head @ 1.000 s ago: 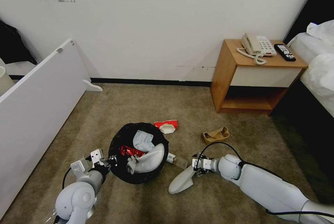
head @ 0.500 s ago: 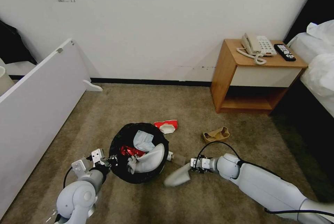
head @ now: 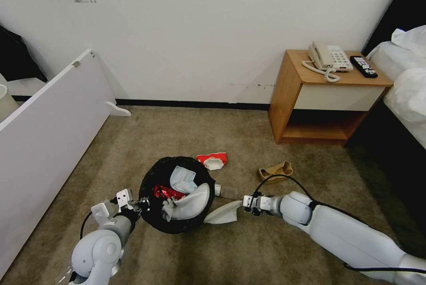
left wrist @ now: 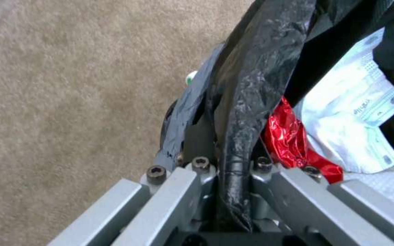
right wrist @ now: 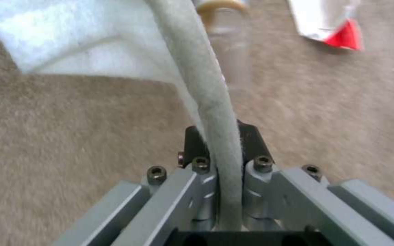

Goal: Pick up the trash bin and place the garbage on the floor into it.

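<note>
The left gripper (head: 143, 205) pinches the crinkled black-bagged rim of the trash bin (head: 153, 178). The right gripper (head: 245, 203) clamps a flat, fuzzy white slipper (head: 223, 213) over the short-pile carpet (head: 186, 134).

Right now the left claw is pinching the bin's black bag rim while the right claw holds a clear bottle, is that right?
Not quite. The right claw is shut on a white slipper, as the right wrist view shows; the bottle lies on the carpet. The left claw does pinch the trash bin rim.

Probably hotel bedroom: bed (head: 406, 72), nightstand (head: 326, 99) (corded phone (head: 328, 57)), carpet (head: 186, 130).
</note>
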